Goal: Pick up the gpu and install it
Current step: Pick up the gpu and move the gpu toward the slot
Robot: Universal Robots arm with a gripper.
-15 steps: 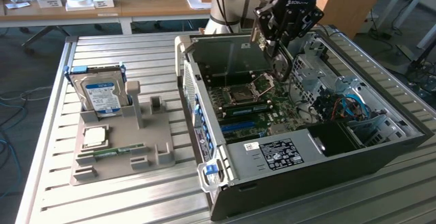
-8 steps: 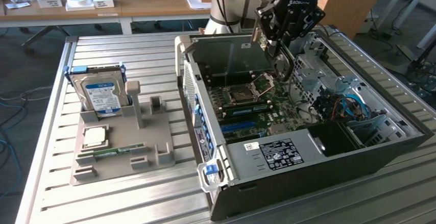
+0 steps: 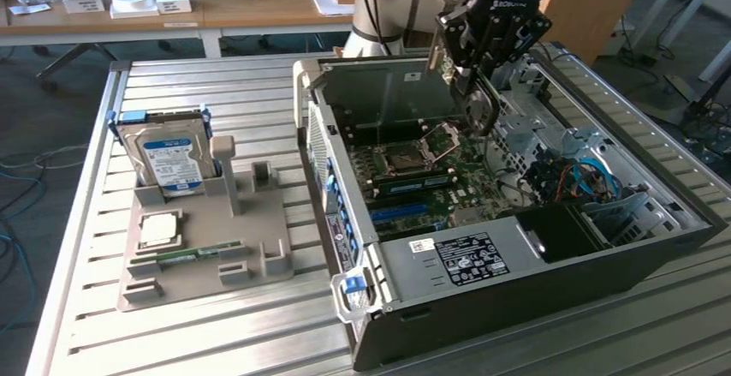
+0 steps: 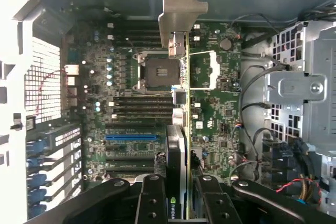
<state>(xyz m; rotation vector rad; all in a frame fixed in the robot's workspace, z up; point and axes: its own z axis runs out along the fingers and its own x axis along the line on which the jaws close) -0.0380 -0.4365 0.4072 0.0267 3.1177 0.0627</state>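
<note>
My gripper (image 3: 478, 72) hangs over the open computer case (image 3: 674, 213), shut on the gpu (image 3: 484, 106). The card hangs on edge from the fingers, above the motherboard (image 3: 440, 179) beside the CPU socket (image 3: 412, 162). In the wrist view the gpu (image 4: 181, 103) shows edge-on as a thin green line, with its pale metal bracket (image 4: 178, 11) at the far end and its dark fan side gripped between the black fingers (image 4: 152, 200). It hovers above the motherboard (image 4: 126, 77), roughly at right angles to the blue expansion slot (image 4: 131, 136) and offset to the side of it, beside the CPU socket (image 4: 157, 72).
On the exterior view's left, a grey holder (image 3: 194, 247) carries a blue-labelled hard drive (image 3: 169, 160), a CPU (image 3: 157, 229) and a RAM stick (image 3: 188, 256). Inside the case are the power supply (image 3: 468, 256), the drive cage (image 3: 549, 123) and loose cables (image 3: 577, 179).
</note>
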